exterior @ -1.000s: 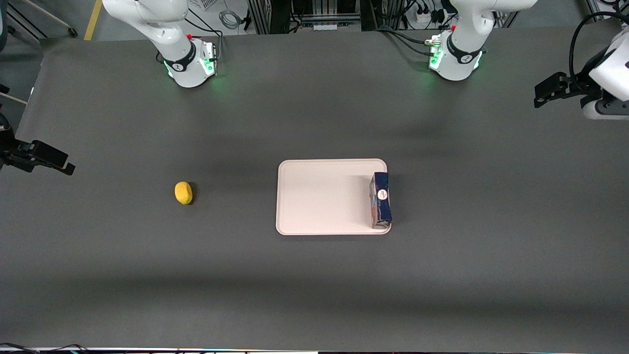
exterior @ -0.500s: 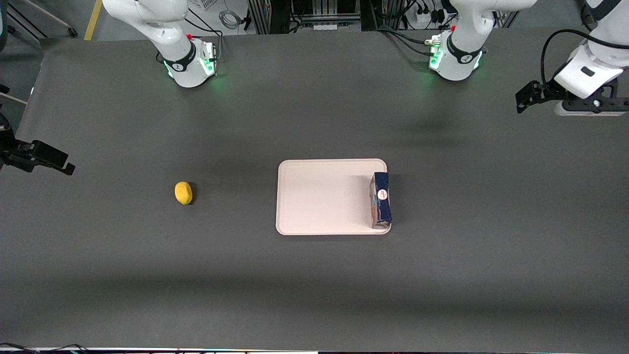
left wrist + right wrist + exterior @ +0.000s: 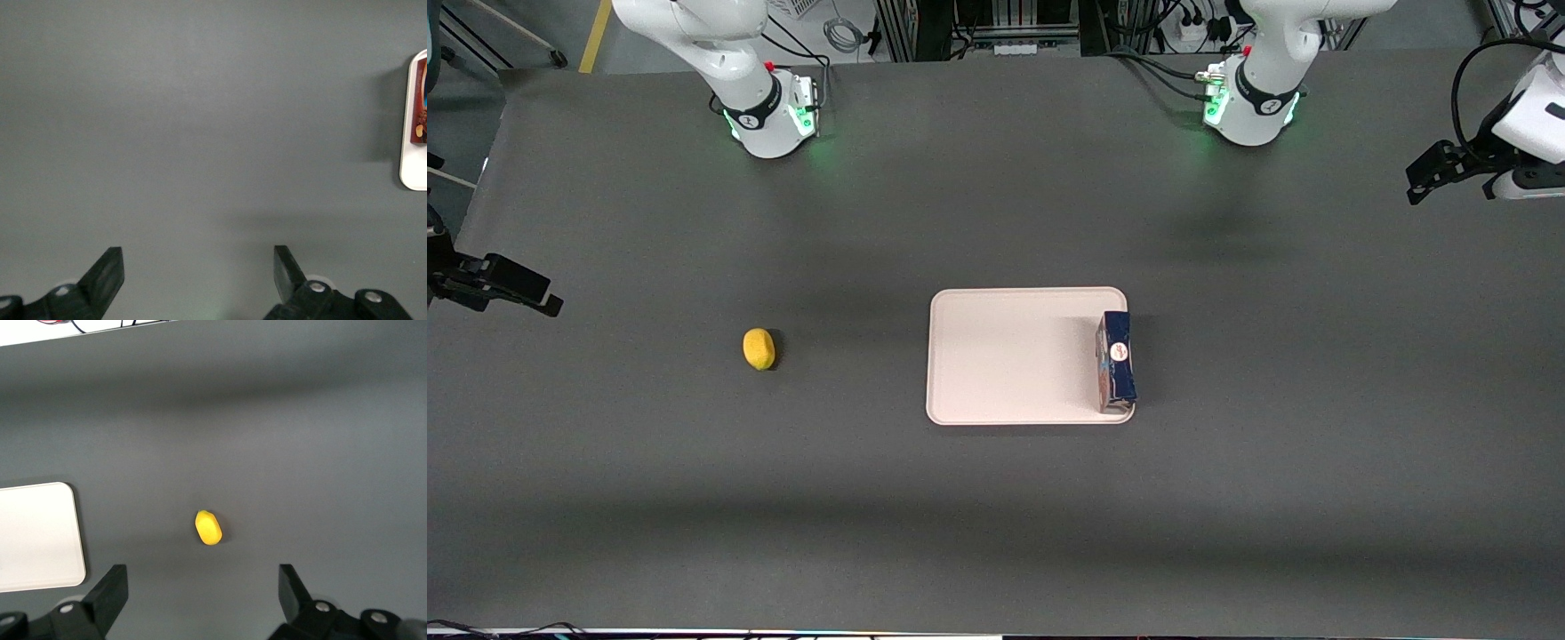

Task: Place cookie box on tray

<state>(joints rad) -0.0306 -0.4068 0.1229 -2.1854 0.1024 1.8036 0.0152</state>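
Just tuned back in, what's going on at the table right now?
The box already stands on its edge on the tray, at the tray's end toward the working arm. The left end effector hangs open and empty over bare table toward the working arm's end, well away from the tray and farther from the front camera than it. A lemon-like object sits on the table toward the parked arm's end. Nothing is being held, and the placing looks done.

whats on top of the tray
Only the cookie box, standing on edge at the tray's end toward the working arm. The tray surface under it is covered. The gripper, jaws open, hangs far off.
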